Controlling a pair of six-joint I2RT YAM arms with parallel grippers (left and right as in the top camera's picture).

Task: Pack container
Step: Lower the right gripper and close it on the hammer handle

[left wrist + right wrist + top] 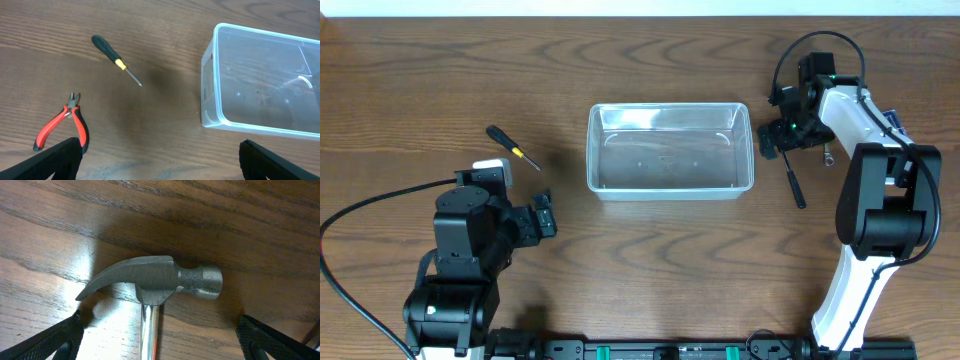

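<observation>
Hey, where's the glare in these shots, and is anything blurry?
Right wrist view: bright glare on the wooden table left of the grey steel hammer head, its chrome shank washed out; left wrist view: white reflection streaks in the clear plastic rectangular container, a faint shadow smudge on the table beside it; overhead view: evenly lit, sharp.

Right of the container, the hammer's head is hidden under the right end effector. A metal item beyond is too small to identify. Left of the container, the left arm hides the pliers from overhead.
</observation>
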